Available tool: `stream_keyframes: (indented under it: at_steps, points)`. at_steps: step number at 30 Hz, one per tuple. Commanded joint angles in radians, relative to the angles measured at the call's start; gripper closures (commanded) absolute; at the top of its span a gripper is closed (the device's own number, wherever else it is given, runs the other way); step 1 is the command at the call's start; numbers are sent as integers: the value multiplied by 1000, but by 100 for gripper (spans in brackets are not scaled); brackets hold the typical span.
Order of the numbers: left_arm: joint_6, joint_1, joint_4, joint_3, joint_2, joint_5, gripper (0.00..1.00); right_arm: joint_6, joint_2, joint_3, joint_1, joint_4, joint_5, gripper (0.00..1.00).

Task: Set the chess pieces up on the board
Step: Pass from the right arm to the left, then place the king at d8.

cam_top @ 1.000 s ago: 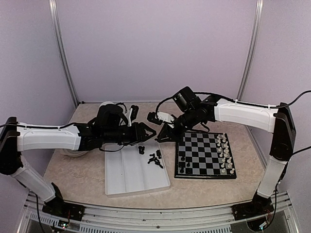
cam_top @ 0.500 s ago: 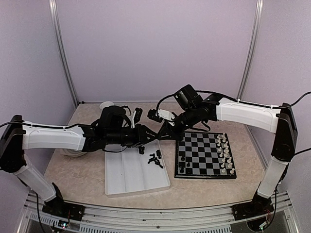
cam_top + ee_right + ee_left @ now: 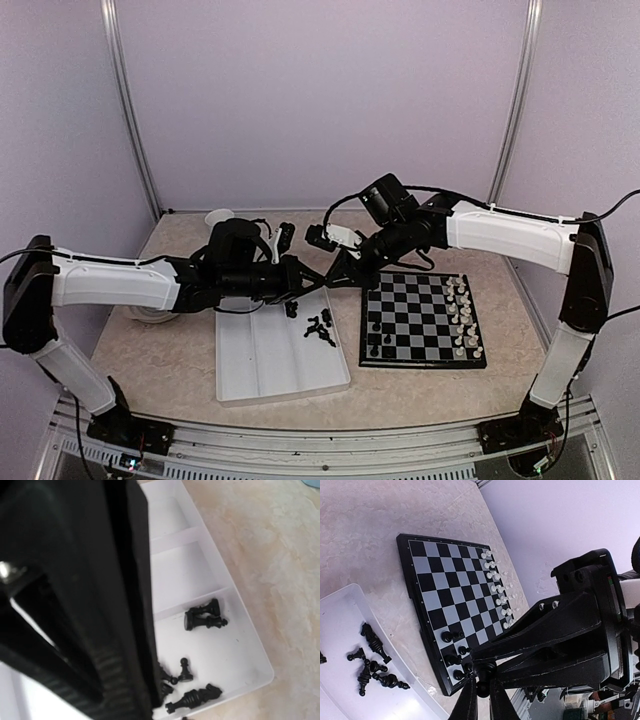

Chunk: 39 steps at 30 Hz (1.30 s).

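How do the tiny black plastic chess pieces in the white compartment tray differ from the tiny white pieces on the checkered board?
Colour: the tiny black plastic chess pieces are dark, the tiny white chess pieces pale. Pose: the black ones mostly lie toppled in a cluster in the white rectangular tray; the white ones stand upright in two rows along one edge of the black-and-grey checkered board. Both are tiny.

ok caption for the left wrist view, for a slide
The left gripper and right gripper meet on one black piece beside the board, spare black pieces lying in the white tray.
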Motion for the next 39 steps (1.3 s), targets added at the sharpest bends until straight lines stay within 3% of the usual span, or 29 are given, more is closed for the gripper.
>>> stream_keyframes:
  at_steps: [1, 10, 24, 34, 39]
  points:
    - [5, 0, 44, 38, 26, 27, 93, 8, -54, -16, 3, 24, -6, 96]
    - [31, 2, 14, 129, 92, 49, 100, 5, -110, -59, -8, 40, 20, 92]
    - [148, -7, -193, 427, 285, 64, 100, -32, -340, -256, -155, 24, 38, 54]
    - [259, -17, -384, 669, 469, 46, 100, -29, -559, -524, -365, 41, -18, 50]
    - [385, -30, -594, 857, 580, -31, 100, -14, -611, -640, -475, 114, -67, 50]
